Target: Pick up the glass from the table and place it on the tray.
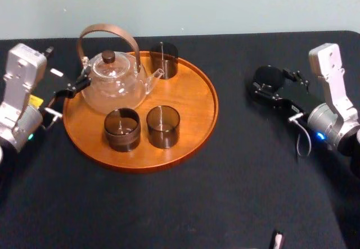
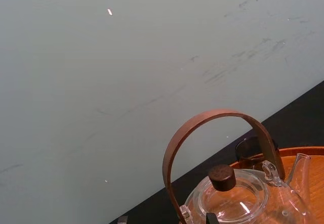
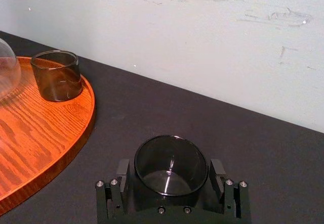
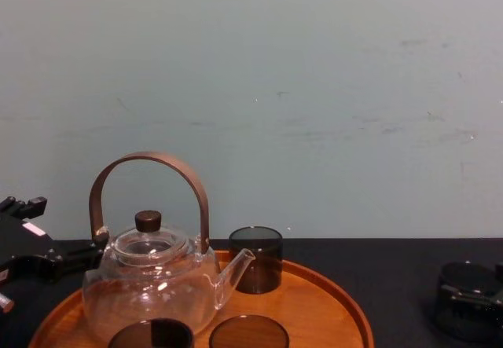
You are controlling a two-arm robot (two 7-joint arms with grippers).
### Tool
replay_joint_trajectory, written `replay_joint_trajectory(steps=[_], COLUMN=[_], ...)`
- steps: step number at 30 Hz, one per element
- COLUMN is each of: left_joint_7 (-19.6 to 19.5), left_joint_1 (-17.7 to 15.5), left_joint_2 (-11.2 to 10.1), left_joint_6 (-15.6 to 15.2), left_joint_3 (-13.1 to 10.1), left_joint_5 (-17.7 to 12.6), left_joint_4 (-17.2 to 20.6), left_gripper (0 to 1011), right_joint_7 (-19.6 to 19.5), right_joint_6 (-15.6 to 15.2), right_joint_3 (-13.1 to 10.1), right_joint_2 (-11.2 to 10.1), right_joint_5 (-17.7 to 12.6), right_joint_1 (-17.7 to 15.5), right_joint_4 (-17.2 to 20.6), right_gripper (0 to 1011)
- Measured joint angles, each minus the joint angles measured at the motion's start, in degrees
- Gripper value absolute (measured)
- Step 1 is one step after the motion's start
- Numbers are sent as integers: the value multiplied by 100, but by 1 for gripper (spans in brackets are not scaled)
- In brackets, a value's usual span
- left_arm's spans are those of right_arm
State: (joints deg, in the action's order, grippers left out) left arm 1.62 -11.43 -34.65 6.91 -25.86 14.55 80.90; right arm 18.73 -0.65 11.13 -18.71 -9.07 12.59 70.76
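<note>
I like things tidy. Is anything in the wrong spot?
One glass stands alone on the table, at the right gripper, off the tray that holds the teapot. Left gripper sits at the tray's left rim.

Head view looks steeply down on the table (image 1: 236,193), tray (image 1: 197,108) left of centre. Chest view looks level across it at the wall (image 4: 314,89), sharing the teapot (image 4: 149,285). Both wrist views sit low and close, facing that wall.

From my left wrist feed I log: clear glass teapot (image 2: 243,204), brown arched handle (image 2: 212,120), dark lid knob (image 2: 221,177). A dark tumbler (image 2: 248,150) behind the handle, apparently on the orange tray (image 2: 310,151), its base hidden. A strip of black table (image 2: 298,118). A pale scuffed wall (image 2: 126,57) beyond.
</note>
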Motion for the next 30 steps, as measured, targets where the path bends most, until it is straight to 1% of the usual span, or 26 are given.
replay_joint_trajectory(steps=[8,14,27,29,30], left_joint_7=[0,0,0,0,0], left_joint_1=[0,0,0,0,0], left_joint_2=[0,0,0,0,0], left_joint_6=[0,0,0,0,0], left_joint_3=[0,0,0,0,0], left_joint_5=[0,0,0,0,0], left_joint_4=[0,0,0,0,0], left_gripper=[1001,1001,1001,1001,1001], right_joint_7=[7,52,44,44,43], right_joint_6=[4,78,68,66,63], right_joint_3=[43,67,60,59,58], right_joint_2=[53,96,88,87,86], right_joint_5=[2,-16,-15,-15,-15], right_joint_1=[194,330,304,302,300], right_joint_4=[-275,-511,-468,-465,-462], right_gripper=[1002,1002,1003,992,967])
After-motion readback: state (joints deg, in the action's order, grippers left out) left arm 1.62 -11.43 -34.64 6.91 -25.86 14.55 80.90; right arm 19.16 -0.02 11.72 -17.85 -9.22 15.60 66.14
